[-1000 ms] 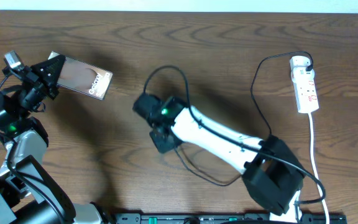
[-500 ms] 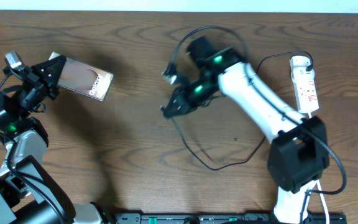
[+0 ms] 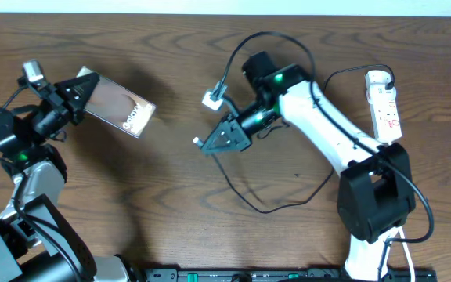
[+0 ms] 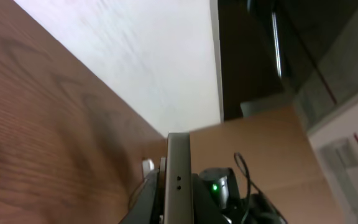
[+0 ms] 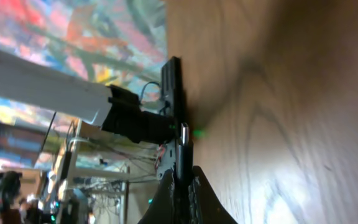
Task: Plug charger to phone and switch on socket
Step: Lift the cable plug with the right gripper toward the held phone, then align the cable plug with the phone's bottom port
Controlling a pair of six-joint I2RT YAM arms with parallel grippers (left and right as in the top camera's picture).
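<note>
the left pincer (image 3: 75, 92) is clamped tight on one short end of the small flat dark phone (image 3: 122, 112) with a brownish face and white "galaxy" lettering, over the left side of the brown wooden table (image 3: 155, 211); the phone is tilted, its free end pointing toward the middle of the table, and a soft shadow lies on the wood beside it; in the left wrist view the phone shows edge-on, with two small holes in its thin rim; the right pincer (image 3: 203, 142) is closed narrow on the small plug tip (image 5: 182, 138) of the long thin black charger cable (image 3: 266, 211), the silvery tip poking out past the fingers; plug tip and phone are well apart, bare wood between them; the charger cable runs beneath the right arm; the narrow white power strip socket (image 3: 386, 106) with red markings lies at the upper right of the overhead view, well apart from both pincers
</note>
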